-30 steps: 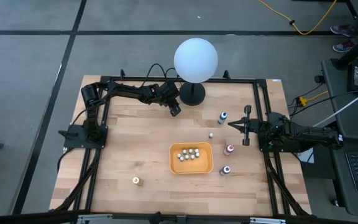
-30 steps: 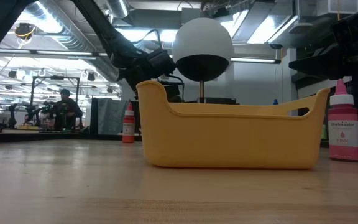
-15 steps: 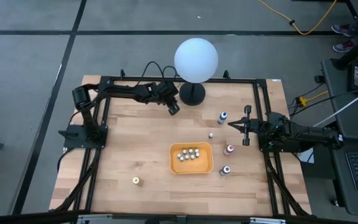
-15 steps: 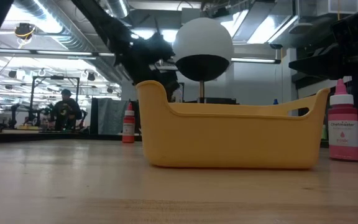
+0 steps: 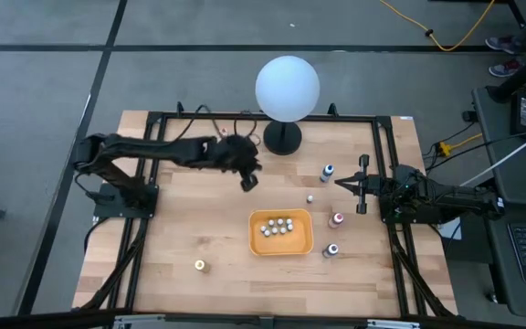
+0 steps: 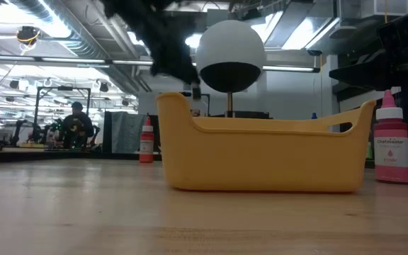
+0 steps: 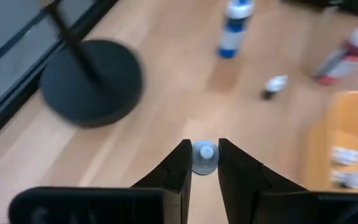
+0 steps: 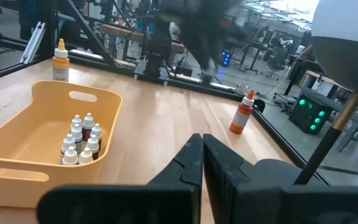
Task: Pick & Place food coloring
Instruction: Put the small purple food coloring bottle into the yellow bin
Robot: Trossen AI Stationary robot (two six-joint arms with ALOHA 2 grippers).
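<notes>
My left gripper (image 7: pixel 204 163) hangs above the table beside the lamp base (image 5: pixel 283 139), also in the high view (image 5: pixel 247 180), shut on a tiny food coloring bottle (image 7: pixel 204 155). Only its pale cap and greyish shoulder show. Several bottles stand in the yellow tray (image 5: pixel 256 245). On the table stand a blue bottle (image 5: pixel 327 172), a pink one (image 5: pixel 337 219), a purple one (image 5: pixel 332 249), a yellow one (image 5: pixel 200 266) and an orange one (image 6: pixel 146 140). My right gripper (image 8: pixel 202 146) waits shut at the table's right edge. My left gripper pinches the little bottle between its two fingertips (image 7: pixel 184 163), just under the cap (image 7: pixel 205 151). The fingers slant down from the table's left side. The bottle is lifted clear of the table, its cap end turned toward the wrist.
A lamp with a white globe (image 5: pixel 288 87) stands at the far edge, close to my left gripper. A tiny dark and white thing (image 5: pixel 310 197) lies between the blue bottle and the tray. A black frame (image 5: pixel 377 164) borders the table. Bare wood lies near left.
My left gripper has risen from the table by the lamp base and moved a little toward the near edge. Its arm has swung outward over the table's left side. Nothing on the table has shifted.
</notes>
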